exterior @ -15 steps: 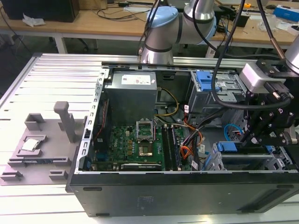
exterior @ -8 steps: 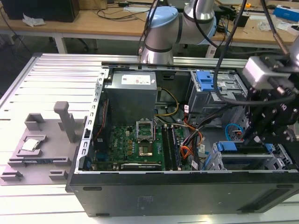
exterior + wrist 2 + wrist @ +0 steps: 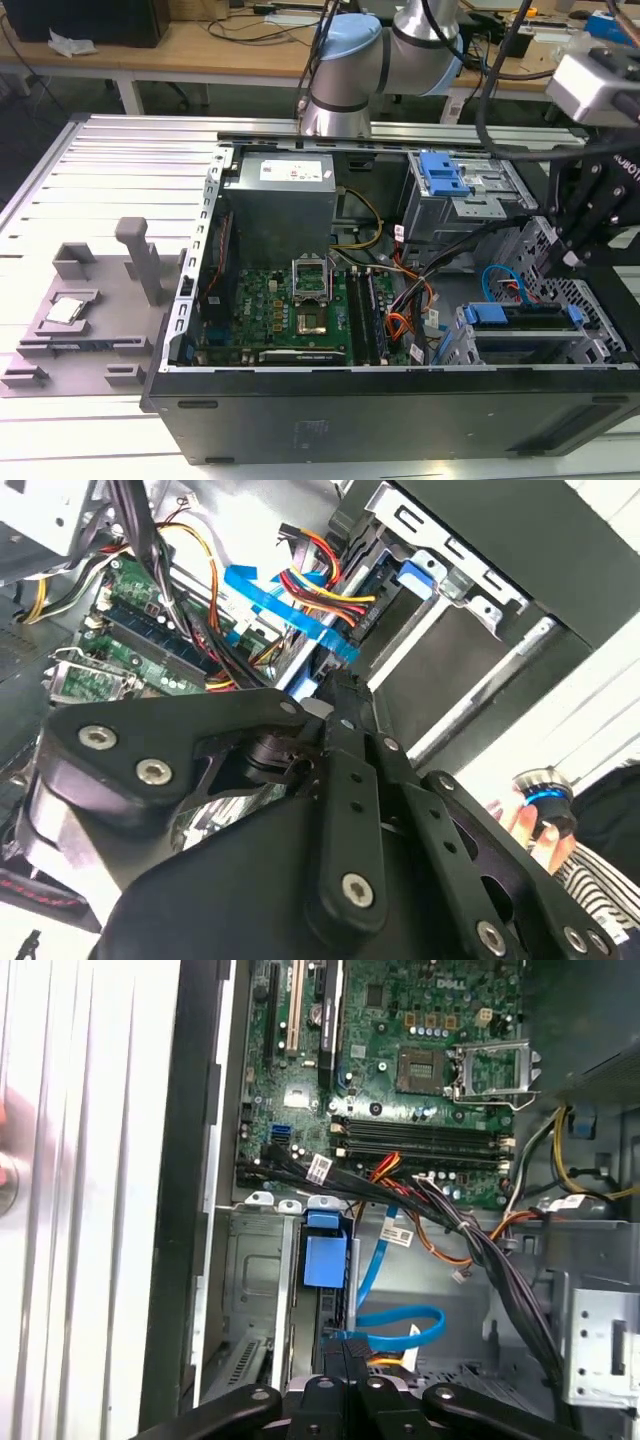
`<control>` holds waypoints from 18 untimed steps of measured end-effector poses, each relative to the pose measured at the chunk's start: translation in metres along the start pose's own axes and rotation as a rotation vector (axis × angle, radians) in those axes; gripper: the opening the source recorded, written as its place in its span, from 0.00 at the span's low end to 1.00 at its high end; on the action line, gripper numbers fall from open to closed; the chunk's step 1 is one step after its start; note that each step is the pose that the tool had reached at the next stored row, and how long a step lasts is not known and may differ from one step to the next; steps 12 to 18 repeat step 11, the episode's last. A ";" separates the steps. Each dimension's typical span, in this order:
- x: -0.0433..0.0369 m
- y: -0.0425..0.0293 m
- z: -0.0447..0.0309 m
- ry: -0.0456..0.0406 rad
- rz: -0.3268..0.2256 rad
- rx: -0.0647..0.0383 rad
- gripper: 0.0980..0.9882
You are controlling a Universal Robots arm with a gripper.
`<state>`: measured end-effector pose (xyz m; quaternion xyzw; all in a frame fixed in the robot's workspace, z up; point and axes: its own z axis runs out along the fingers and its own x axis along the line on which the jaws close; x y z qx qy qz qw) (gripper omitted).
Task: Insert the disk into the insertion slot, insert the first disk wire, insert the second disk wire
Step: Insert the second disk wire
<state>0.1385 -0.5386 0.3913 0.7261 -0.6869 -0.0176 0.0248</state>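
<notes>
"Fingers: apart or together?"

"Together, as far as the first wrist view shows. The gripper (image 3: 345, 1352) looks pinched on the dark plug at the end of the first disk wire (image 3: 400, 1322), the flat blue cable looping off to one side."

"And the disk?"

"Seated, I judge. In the exterior view the disk (image 3: 520, 320) lies flat in the insertion slot (image 3: 452, 338), its blue carrier showing at both ends and its long edge running across from the exterior view's left to right."

"Which way from the fingertips?"

"Directly below. The gripper (image 3: 568, 258) hangs just above the end of the disk towards the exterior view's right, near but not touching. In the first wrist view the carrier's blue tab (image 3: 322, 1256) sits just ahead of the fingertips, almost in line with them."

"Plug seated yet?"

"Cannot tell; the fingers hide the disk's socket."
</notes>
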 end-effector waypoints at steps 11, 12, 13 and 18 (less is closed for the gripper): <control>0.0000 0.0002 -0.0040 0.0000 0.000 0.000 0.01; 0.0000 0.0002 -0.0040 0.0000 0.000 0.000 0.01; 0.0000 0.0002 -0.0040 0.0000 0.000 0.000 0.01; 0.0000 0.0002 -0.0040 0.0000 0.000 0.000 0.01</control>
